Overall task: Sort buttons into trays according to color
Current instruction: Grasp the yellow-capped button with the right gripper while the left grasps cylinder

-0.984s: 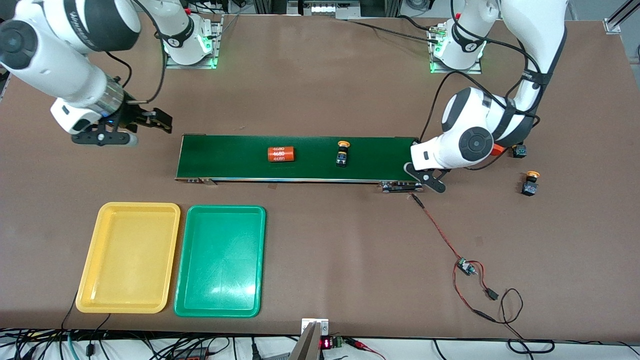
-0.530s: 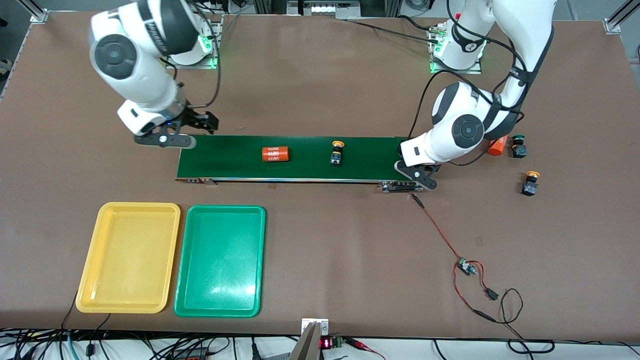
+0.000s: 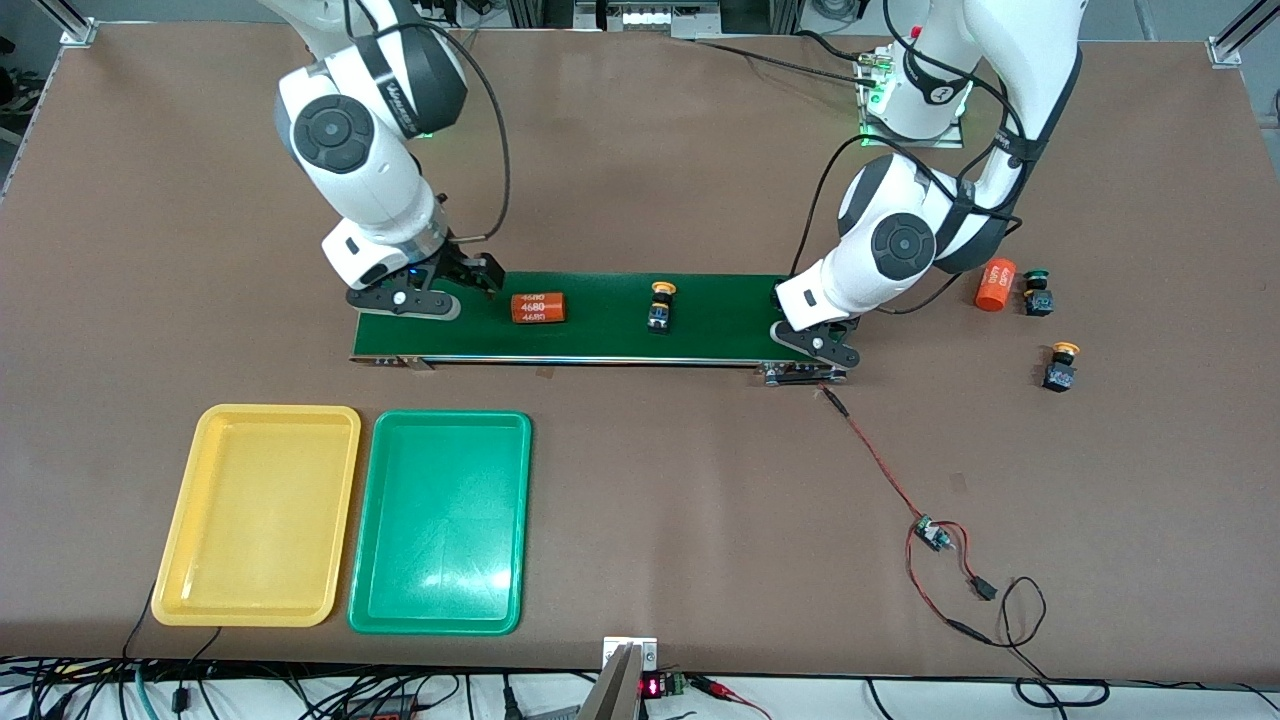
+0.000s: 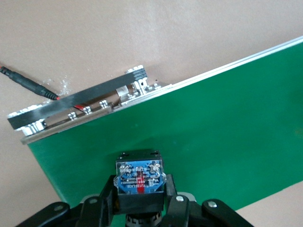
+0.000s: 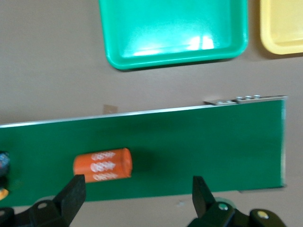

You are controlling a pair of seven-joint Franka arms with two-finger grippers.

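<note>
My left gripper (image 4: 140,191) is shut on a button (image 4: 140,176) with a black-and-blue body; its cap is hidden. It hangs over the conveyor belt's end (image 3: 800,300) toward the left arm. A yellow button (image 3: 660,304) lies on the belt. A green button (image 3: 1036,293) and another yellow button (image 3: 1062,366) sit on the table past that end. My right gripper (image 3: 445,288) is open over the belt's end toward the right arm, beside an orange cylinder (image 5: 102,165). The yellow tray (image 3: 258,515) and the green tray (image 3: 440,520) lie side by side, nearer the front camera than the belt.
The orange cylinder (image 3: 539,307) lies on the dark-green belt (image 3: 600,330). A second orange cylinder (image 3: 995,285) lies on the table beside the green button. A red-and-black cable with a small board (image 3: 930,535) trails from the belt's motor bracket (image 3: 800,373) toward the front camera.
The right arm swung in from over the table to the belt end by the cylinder. The left gripper shifted along the belt end, uncovering the second cylinder. Cylinder and yellow button rode toward the right arm.
</note>
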